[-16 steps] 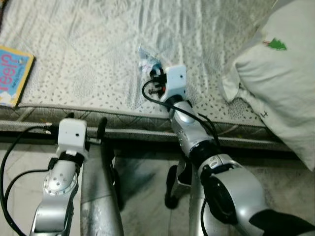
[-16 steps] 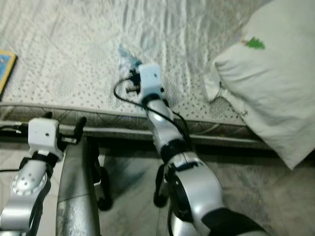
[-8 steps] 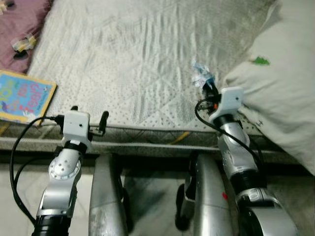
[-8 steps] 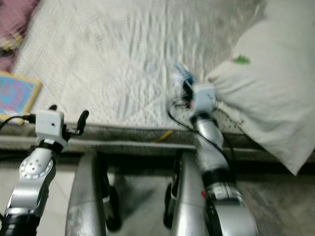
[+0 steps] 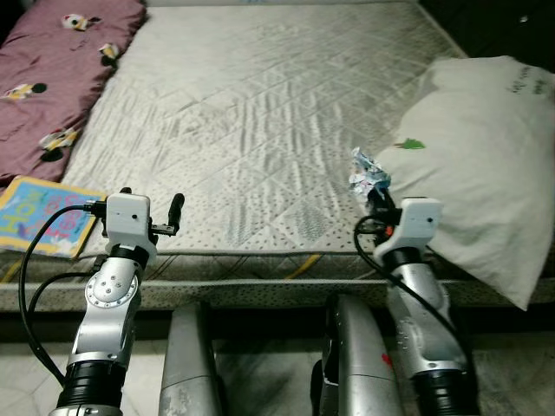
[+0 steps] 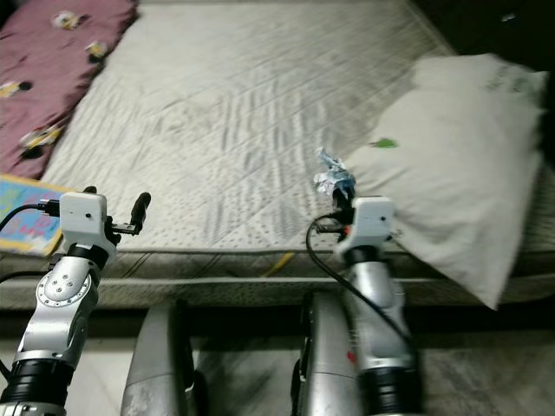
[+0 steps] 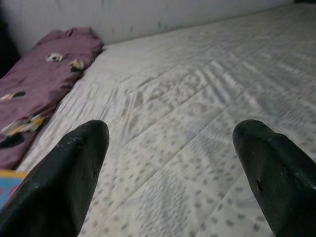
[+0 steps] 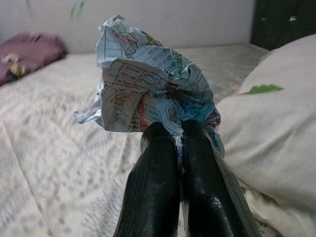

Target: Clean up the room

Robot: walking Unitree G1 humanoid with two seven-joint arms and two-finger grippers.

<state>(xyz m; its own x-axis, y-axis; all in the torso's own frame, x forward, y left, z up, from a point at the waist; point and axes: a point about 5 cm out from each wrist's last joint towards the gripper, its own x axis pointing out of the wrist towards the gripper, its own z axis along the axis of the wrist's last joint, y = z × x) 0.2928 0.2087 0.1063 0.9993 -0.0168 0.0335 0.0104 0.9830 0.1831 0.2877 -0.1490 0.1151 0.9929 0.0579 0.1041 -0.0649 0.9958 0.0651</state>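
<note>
While the robot stands at the edge of the bed, the left eye view has the right gripper at about 4 o'clock. It pinches a crumpled paper wrapper and holds it up just above the mattress. A big white pillow lies just beside it at 3 o'clock. The left gripper sits at 8 o'clock near the bed's front edge, with nothing in it. A colourful book lies at 9 o'clock on the bed's edge, and a purple blanket is at 10 o'clock.

From the right eye view, the same wrapper sticks up at 2 o'clock, close to the pillow's corner with the little green tree.

Looking along the left wrist, the 2 black fingers are spread wide apart over the spotted sheet. The blanket is far off at 10 o'clock.

Looking along the right wrist, the 2 fingers are pressed close together on the bottom of the wrapper, which puffs out above them at 12 o'clock.

I think the picking-up step is done for this piece of trash. Next, the robot likely needs to keep its squeeze tight, turn away from the bed, and find a bin to drop it in. No bin can be seen.
</note>
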